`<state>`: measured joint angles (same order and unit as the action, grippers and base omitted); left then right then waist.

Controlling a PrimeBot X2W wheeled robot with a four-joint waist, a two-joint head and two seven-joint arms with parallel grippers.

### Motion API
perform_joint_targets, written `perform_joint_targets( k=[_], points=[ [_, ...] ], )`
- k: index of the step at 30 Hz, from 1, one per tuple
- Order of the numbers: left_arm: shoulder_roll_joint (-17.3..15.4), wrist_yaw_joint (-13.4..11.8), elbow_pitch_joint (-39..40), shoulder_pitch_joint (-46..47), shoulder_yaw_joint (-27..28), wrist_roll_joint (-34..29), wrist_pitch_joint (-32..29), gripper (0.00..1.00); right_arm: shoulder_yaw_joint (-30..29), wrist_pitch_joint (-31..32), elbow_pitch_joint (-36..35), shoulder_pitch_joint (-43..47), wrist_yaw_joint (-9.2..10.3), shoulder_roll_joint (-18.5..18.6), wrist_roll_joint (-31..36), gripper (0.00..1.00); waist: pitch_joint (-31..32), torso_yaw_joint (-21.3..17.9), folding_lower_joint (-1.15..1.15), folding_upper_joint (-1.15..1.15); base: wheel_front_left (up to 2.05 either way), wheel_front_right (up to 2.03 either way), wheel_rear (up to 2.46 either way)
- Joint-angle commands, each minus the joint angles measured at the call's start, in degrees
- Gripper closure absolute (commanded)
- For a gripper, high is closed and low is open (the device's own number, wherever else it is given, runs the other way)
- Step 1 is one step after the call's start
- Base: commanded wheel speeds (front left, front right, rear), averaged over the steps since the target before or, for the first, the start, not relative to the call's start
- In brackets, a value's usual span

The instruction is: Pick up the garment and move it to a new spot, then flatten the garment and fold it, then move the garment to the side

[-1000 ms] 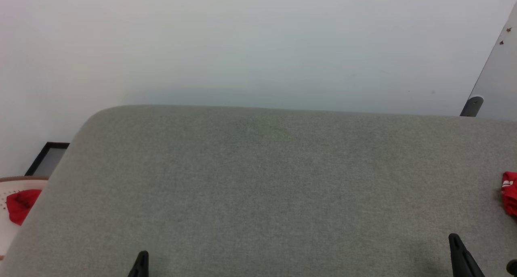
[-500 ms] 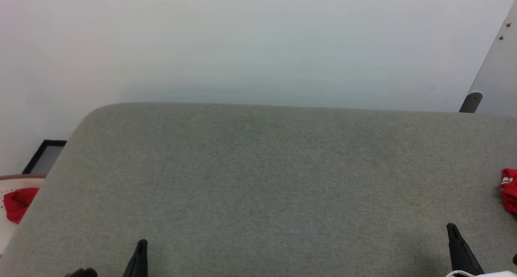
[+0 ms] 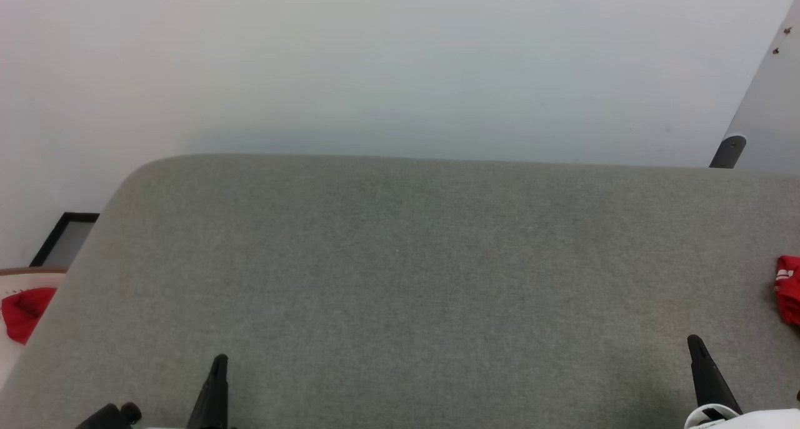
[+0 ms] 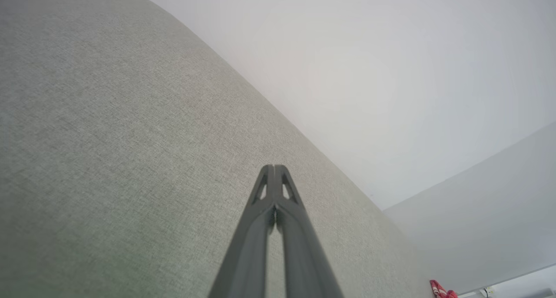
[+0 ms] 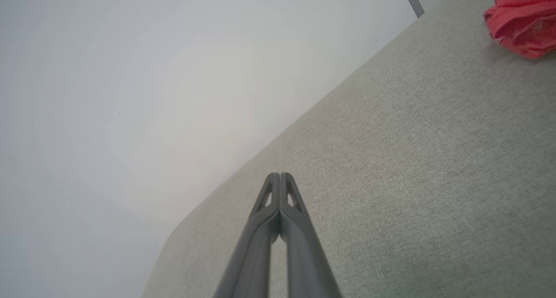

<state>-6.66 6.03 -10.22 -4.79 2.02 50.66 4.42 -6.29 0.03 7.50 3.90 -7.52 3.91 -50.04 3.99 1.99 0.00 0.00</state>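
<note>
The garment (image 3: 789, 289) lies bunched at the far right edge of the grey upholstered surface (image 3: 400, 279), red with a bit of white trim showing, partly cut off by the frame. It also appears in the right wrist view as a red heap (image 5: 521, 22) and, tiny, in the left wrist view (image 4: 441, 289). My right gripper (image 3: 692, 341) hovers shut and empty just left of the garment and nearer to me. My left gripper (image 3: 219, 359) is shut and empty low at the left. In each wrist view the fingers meet at the tips, left (image 4: 271, 167) and right (image 5: 280, 175).
A small plain red cloth (image 3: 22, 310) lies in a white basket (image 3: 25, 277) off the surface's left end, beside a black-framed panel (image 3: 65, 238). A pale wall rises behind. A grey panel (image 3: 765, 104) leans at the upper right.
Both grippers have come further up into the head view, over the surface, and more of each arm shows. The whole picture has also shifted slightly. The garment has not moved.
</note>
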Motion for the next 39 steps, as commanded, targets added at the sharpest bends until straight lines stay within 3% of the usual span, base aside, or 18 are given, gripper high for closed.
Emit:
perform_joint_targets(
  k=[1, 39],
  points=[
    [-0.05, 0.23, 0.36, 1.50, 0.44, 1.89, -0.47, 1.00, -0.11, 0.30, -0.27, -1.72, 0.02, 0.05, -2.08, 1.00, -0.08, -0.04, 0.00, 0.00, 0.00, 0.00, 0.00],
    [2.01, 1.01, -1.90, 6.82, 2.74, 23.28, -6.19, 1.00, -0.22, 3.66, 3.38, -6.44, 0.03, -0.53, -23.63, 1.00, -1.90, -0.91, 0.00, 0.00, 0.00, 0.00, 0.00]
  ],
)
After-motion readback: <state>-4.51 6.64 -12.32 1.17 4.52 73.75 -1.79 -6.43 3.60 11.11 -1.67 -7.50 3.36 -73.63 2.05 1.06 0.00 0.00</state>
